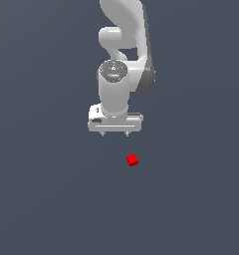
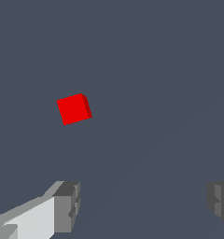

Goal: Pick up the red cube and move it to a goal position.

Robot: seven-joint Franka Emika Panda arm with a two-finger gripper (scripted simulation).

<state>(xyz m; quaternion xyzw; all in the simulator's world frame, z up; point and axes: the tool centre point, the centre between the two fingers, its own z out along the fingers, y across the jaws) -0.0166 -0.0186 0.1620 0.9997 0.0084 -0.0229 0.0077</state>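
The red cube [image 1: 132,160] is a tiny bright red block lying on the flat grey surface, just in front of and slightly to the exterior view's right of my gripper [image 1: 115,134]. The white gripper hangs from the arm and points down, and nothing is between its fingers. In the wrist view the cube [image 2: 74,108] lies apart from the gripper [image 2: 144,205], whose two grey fingertips [image 2: 67,205] stand wide apart, so it is open and empty.
The white arm [image 1: 122,55] rises behind the gripper at the top of the exterior view. The plain grey surface [image 1: 52,199] fills the rest of both views. No goal marker shows.
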